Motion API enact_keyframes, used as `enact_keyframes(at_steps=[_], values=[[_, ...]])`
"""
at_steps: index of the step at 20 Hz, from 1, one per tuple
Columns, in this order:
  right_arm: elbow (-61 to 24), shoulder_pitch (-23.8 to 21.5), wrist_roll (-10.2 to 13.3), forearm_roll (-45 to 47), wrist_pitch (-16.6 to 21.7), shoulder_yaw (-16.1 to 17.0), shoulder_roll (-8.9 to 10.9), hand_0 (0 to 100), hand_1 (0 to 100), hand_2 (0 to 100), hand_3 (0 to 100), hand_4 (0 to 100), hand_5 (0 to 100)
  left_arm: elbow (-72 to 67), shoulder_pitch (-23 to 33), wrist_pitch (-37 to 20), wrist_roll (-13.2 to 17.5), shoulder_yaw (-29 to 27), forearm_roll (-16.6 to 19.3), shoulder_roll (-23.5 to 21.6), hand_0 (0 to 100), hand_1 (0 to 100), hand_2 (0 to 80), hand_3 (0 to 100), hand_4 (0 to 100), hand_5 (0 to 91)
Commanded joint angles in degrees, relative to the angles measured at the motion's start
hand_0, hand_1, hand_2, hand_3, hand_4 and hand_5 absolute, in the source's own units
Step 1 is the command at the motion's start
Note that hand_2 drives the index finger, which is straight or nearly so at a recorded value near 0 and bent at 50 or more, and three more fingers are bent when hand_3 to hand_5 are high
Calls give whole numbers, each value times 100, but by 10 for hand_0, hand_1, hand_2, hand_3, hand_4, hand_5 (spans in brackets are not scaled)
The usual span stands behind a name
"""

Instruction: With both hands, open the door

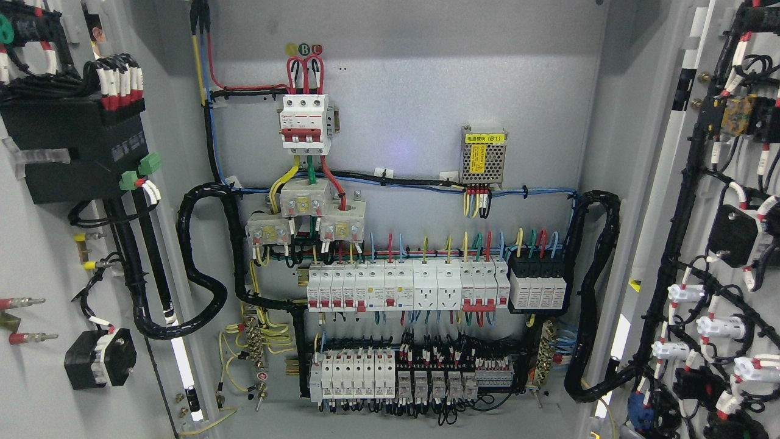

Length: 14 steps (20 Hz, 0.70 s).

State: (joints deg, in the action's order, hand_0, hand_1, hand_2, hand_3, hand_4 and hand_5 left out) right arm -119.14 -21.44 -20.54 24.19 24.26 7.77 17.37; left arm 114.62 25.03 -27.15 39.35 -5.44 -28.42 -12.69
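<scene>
Cabinet interior faces camera; left door (36,378) swung wide at picture's left, right door (731,244) at right, both upright, inner wired faces turned inward; breaker rows (402,286) run horizontally; neither hand visible, state unknowable.

Both grey cabinet doors stand wide open: the left door (36,378) swung to the left edge, the right door (670,201) to the right, their wired inner faces showing.

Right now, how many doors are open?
2: left door swung out at the left edge, right door swung out at the right edge. Neither robot hand is in view.
</scene>
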Motion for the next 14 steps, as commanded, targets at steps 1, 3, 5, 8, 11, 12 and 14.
enact_keyframes(at_steps=[1, 3, 5, 8, 11, 12, 14], values=[[-65, -27, -3, 6, 131, 181, 65, 0, 500, 40, 0, 0, 0, 271, 20, 17, 12, -1011, -577, 197, 120, 556, 0, 0, 0, 0], [-65, -27, -3, 93, 141, 173, 65, 0, 500, 40, 0, 0, 0, 271, 46, 17, 12, -1196, -656, 197, 120, 556, 0, 0, 0, 0], [-65, -79, -3, 348, 141, 164, 65, 0, 500, 40, 0, 0, 0, 271, 81, 26, 20, -1319, -735, 197, 120, 556, 0, 0, 0, 0], [-65, -159, -3, 586, 141, 199, 73, 0, 500, 40, 0, 0, 0, 262, 134, 34, 221, -1512, -823, 197, 120, 556, 0, 0, 0, 0], [-65, -176, -3, 972, 114, 234, 108, 0, 500, 40, 0, 0, 0, 227, 195, 96, 381, -1749, -955, 205, 120, 556, 0, 0, 0, 0], [-65, -176, -3, 1051, 97, 269, 117, 0, 500, 40, 0, 0, 0, 210, 204, 157, 372, -1846, -973, 206, 120, 556, 0, 0, 0, 0], [-65, -176, -12, 1061, 97, 295, 126, 0, 500, 40, 0, 0, 0, 148, 231, 306, 381, -2074, -1139, 197, 120, 556, 0, 0, 0, 0]])
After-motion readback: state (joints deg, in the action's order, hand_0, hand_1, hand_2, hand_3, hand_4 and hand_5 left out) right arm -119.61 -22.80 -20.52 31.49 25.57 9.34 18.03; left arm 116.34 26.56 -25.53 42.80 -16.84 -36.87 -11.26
